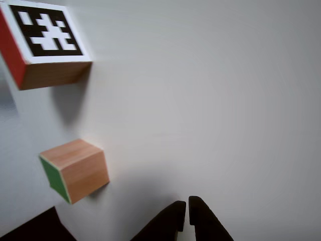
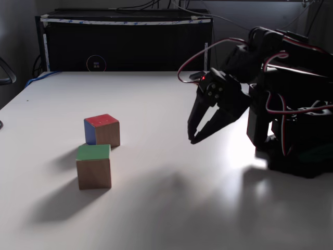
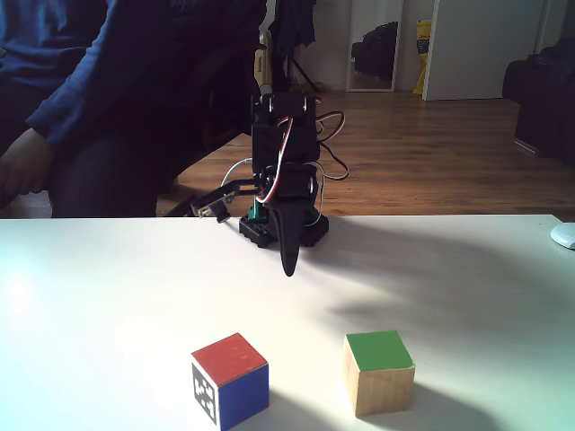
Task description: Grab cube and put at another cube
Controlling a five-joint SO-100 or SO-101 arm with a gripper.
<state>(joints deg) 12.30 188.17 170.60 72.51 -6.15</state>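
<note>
Bare table [image 2: 171, 198] on most sides of the green-faced cube [image 2: 93, 165]. Only obstacle: the marker cube [image 2: 102, 129] just behind the green-faced cube in a fixed view, apart by a narrow gap. Unobstructed path between the green-faced cube and the gripper [image 2: 192, 140].

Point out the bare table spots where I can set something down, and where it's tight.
The table is bare between the green-faced cube and the gripper, and along the front edge in that fixed view. It is tight by the arm's base and between the green-faced cube and the red-faced cube, which stand close together.
</note>
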